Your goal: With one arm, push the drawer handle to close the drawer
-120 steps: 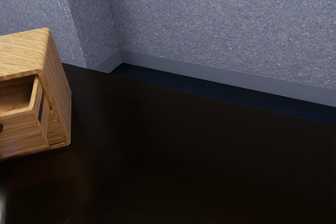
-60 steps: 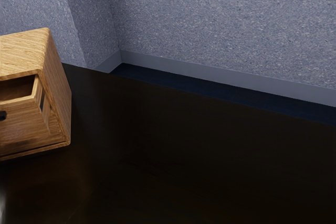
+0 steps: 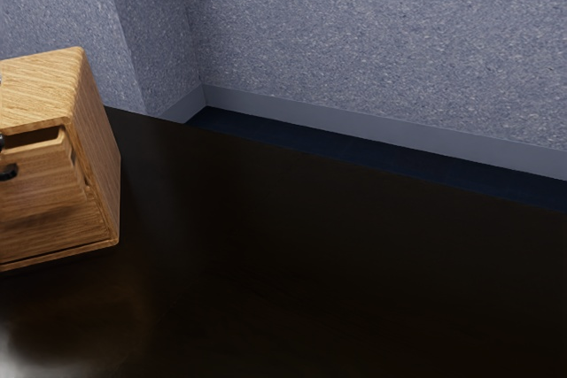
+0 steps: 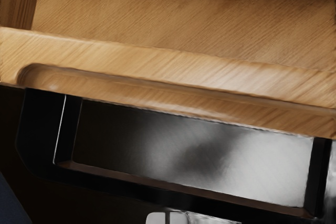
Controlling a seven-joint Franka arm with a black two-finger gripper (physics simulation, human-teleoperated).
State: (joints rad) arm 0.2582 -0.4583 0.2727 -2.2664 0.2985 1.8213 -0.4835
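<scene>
The table (image 3: pixel 337 272) looks the same, and the cabinet (image 3: pixel 99 148) stands where it stood on it, so the push doesn't seem to be shoving the whole piece back. What has changed is the drawer (image 3: pixel 53 185): it has slid further into the cabinet, and the opening above it has narrowed to a thin dark slot. It still juts a little from the cabinet's front, so I judge the job mostly done, with a short push left. The handle (image 4: pixel 157 195) has gone in with it, on the drawer's front and nearer the cabinet than before. Part of what looks like the gripper (image 3: pixel 2 142) is at the cabinet's front, just above the handle; I can't tell whether its jaws are apart or together. The next move, I think, is to keep pressing straight toward the cabinet; a slanting push could slip off the handle.
</scene>
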